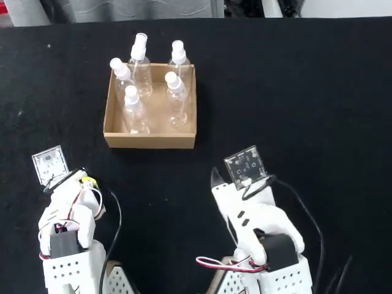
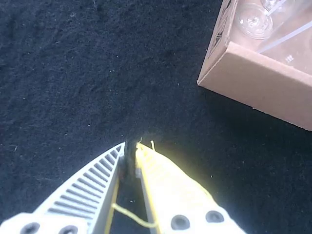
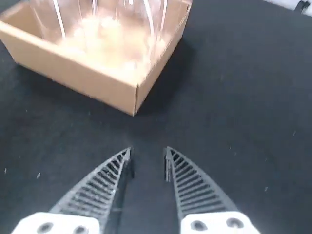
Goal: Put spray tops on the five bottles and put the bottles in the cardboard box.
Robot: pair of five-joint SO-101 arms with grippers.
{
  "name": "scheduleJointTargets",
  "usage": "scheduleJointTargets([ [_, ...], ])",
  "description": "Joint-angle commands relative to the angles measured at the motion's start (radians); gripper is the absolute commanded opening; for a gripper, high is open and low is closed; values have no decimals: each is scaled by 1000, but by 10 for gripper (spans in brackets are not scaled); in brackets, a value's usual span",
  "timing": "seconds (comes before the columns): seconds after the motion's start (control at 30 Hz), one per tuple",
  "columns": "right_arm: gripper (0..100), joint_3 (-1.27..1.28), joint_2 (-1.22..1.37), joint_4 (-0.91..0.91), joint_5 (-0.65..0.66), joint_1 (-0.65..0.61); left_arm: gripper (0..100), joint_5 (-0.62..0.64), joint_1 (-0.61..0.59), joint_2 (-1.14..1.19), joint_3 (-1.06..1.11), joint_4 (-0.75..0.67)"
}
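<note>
White spray tops [image 1: 131, 93] overhead, right claw [image 3: 147, 153] parted

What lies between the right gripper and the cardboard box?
Nothing; the right wrist view shows bare black table from the right gripper to the cardboard box.

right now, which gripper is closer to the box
Right, by a little. The right gripper sits just off the near right corner of the box; the left gripper sits off its near left corner, a bit farther back.
</note>
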Motion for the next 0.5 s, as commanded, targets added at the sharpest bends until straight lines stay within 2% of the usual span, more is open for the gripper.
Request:
scheduleJointTargets([
  [0.0,64,28,-96,2,-41,21,30,-5,-8,-2,22,6],
  [0.2,64,104,-96,2,-112,21,30,-5,-8,-2,22,6],
  [0.47,55,188,-97,17,-110,37,30,-5,-8,-2,22,6],
])
